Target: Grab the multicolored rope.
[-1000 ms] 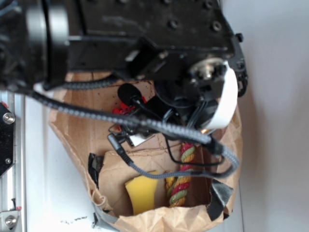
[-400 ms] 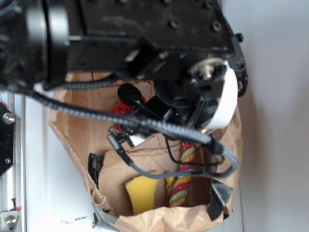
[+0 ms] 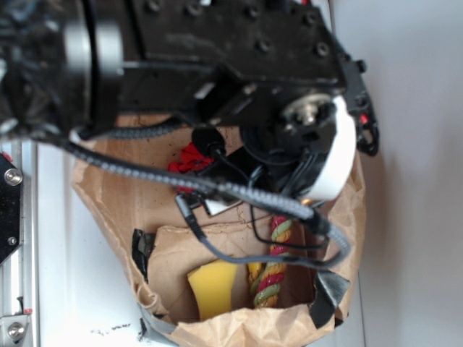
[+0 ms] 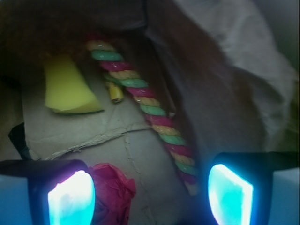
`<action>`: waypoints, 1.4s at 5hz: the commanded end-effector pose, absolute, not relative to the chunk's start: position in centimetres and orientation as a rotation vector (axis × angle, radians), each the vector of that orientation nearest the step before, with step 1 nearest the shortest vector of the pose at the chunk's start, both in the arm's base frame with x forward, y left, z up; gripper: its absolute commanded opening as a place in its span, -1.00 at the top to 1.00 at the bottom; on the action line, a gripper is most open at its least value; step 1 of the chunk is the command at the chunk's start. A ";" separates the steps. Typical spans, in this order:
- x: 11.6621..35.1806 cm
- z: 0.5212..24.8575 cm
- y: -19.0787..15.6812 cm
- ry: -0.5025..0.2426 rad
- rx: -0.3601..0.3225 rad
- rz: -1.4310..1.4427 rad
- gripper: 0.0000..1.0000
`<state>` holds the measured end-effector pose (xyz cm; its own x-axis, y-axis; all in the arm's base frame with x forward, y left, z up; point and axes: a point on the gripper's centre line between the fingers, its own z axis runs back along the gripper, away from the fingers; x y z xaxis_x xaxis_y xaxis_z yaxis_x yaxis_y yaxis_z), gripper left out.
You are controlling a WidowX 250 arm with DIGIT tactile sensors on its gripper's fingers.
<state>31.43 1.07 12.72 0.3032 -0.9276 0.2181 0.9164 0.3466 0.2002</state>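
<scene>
Brown paper lines the bag [image 4: 243, 70] under the claw [image 4: 150, 194], whose two lit pads stand wide apart, gripping nothing. Along the bag's right wall lies the rope [image 4: 145, 101], its near end seemingly just inside the right pad. A yellow sponge [image 4: 68, 86] sits left of the rope, a red cloth [image 4: 112, 192] by the left pad.
</scene>
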 end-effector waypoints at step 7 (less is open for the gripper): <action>33.4 8.7 -3.8 -0.331 0.103 -1.658 -1.00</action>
